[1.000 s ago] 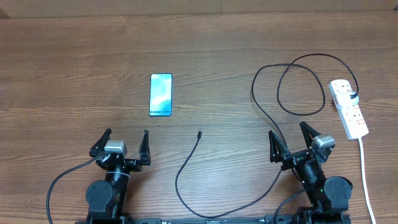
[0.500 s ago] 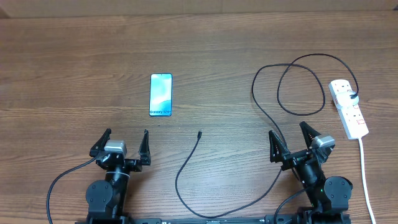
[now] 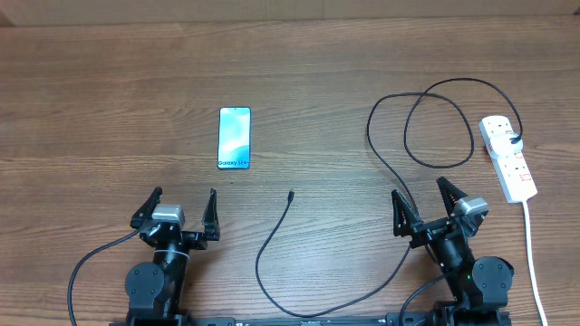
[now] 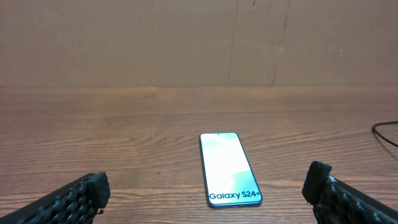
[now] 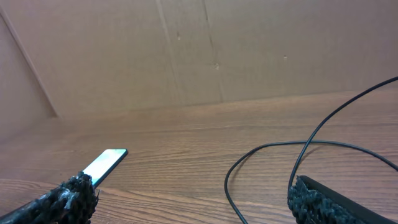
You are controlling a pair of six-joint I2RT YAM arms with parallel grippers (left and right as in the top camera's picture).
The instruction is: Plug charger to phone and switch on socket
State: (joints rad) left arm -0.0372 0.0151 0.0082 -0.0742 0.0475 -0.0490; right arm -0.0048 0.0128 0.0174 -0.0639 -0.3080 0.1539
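The phone (image 3: pixel 234 138) lies flat on the table, screen lit, "Galaxy S24+" end toward me; it shows ahead of my left gripper (image 4: pixel 224 168) and at left in the right wrist view (image 5: pixel 104 163). The charger cable (image 3: pixel 390 167) loops from the black plug in the socket (image 3: pixel 508 158) down across the table; its connector tip (image 3: pixel 290 195) lies free between the arms. The cable crosses the right wrist view (image 5: pixel 311 144). My left gripper (image 3: pixel 182 201) is open and empty, short of the phone. My right gripper (image 3: pixel 420 197) is open and empty over the cable.
The socket's thick white cord (image 3: pixel 533 263) runs down the right side toward the table's front edge. A brown cardboard wall (image 4: pixel 186 43) stands behind the table. Bare wood lies between the phone and the cable loops.
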